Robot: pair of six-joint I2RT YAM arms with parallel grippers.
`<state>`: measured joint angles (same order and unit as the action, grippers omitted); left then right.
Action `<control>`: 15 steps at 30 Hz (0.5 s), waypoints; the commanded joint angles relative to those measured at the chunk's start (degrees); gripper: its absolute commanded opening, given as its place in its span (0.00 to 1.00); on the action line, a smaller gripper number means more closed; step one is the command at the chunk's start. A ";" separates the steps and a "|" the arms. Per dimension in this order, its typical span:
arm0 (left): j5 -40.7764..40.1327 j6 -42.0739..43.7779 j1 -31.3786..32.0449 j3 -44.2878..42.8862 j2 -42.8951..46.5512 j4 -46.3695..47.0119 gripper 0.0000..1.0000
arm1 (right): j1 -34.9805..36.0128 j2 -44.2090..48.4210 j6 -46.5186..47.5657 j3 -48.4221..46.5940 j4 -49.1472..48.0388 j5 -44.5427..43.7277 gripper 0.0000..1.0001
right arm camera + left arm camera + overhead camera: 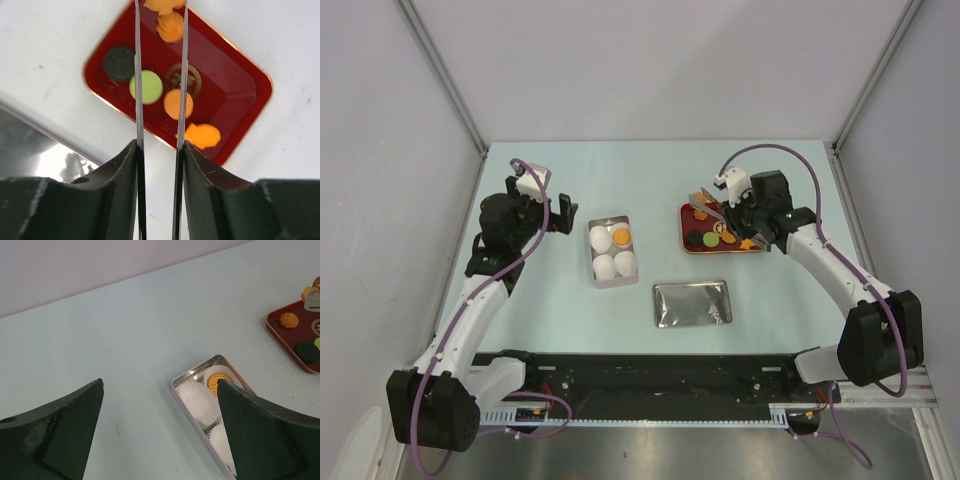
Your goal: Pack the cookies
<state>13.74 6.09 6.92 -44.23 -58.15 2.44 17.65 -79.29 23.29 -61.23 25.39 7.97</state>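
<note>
The right gripper [708,204] hangs over the red tray [240,95] with its two thin blades drawn narrow. An orange cookie [163,5] sits right between them at the tips, but I cannot tell whether it is truly pinched. Just short of the tips lies an orange swirl cookie [170,26]. Further back, a green cookie [146,86] and a round orange cookie [176,103] lie under the blades, and a black cookie [119,63] lies off the left blade.

The left gripper [160,382] stands wide open and empty, the tin [175,384] just by its right finger. One packed cookie [212,381] rests there in a paper cup [197,397], and the other cups look bare. I judge the packing barely begun, with the lid [692,303] lying apart and not yet on
</note>
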 commanded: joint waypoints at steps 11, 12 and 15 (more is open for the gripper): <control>-0.99 0.33 0.29 -0.16 -0.38 2.13 1.00 | 16.26 -4.64 -0.17 -11.36 -3.06 -0.76 0.33; -1.08 0.33 0.29 -0.16 -0.47 2.13 1.00 | 17.06 -5.61 -0.17 -12.15 -3.15 -0.76 0.33; -1.78 0.24 0.29 -0.07 -0.65 2.48 1.00 | 19.60 -8.95 0.09 -14.53 -3.76 -0.76 0.33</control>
<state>13.13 6.07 6.92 -44.23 -58.59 2.48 34.30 -85.01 22.74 -71.46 24.58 7.86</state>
